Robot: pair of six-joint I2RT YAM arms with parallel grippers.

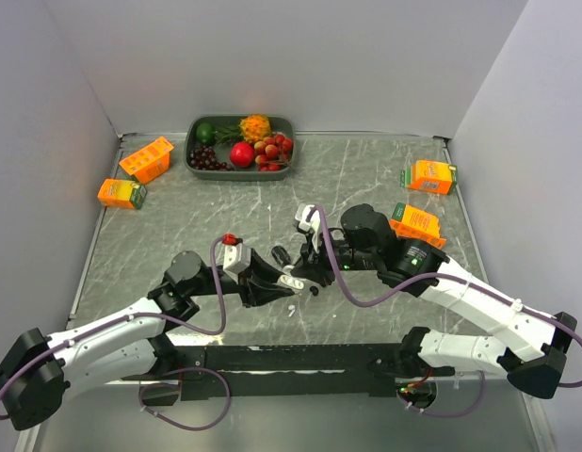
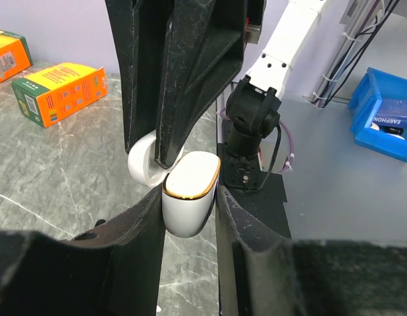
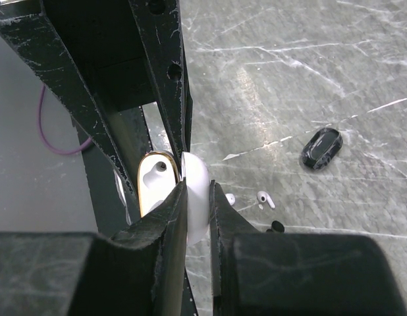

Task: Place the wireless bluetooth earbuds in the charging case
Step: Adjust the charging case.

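1. Charging case (image 2: 190, 197): white with a gold rim, lifted off the surface (image 1: 366, 179) around its middle, somewhat toward the near edge. It stands open. The right wrist view shows an empty moulded pocket inside the gold rim.

2. Left gripper (image 2: 190, 214): narrow, with one finger pressed against each side of the case body. The grip is firm and no gap shows at either side.

3. Right gripper (image 3: 197, 194): narrow, pinching the rounded white lid (image 3: 198, 187) of the same case between its fingers. The two grippers meet nose to nose over the case.

4. Wireless bluetooth earbuds: none is seated in the case. Two white earbuds lie on the surface just beside the case. A tiny black bud (image 3: 276, 226) lies near them. All are apart from either gripper.

5. A glossy black oval object (image 3: 321, 147) lies on the surface a little farther off, toward the far edge. I cannot tell what it is.

6. Other items:
- A grey tray (image 1: 289, 122) of fruit sits at the far edge, left of centre.
- Two orange cartons (image 1: 146, 158) lie near the far left corner.
- Two more cartons (image 1: 430, 175) lie along the right edge, one close behind the right arm.
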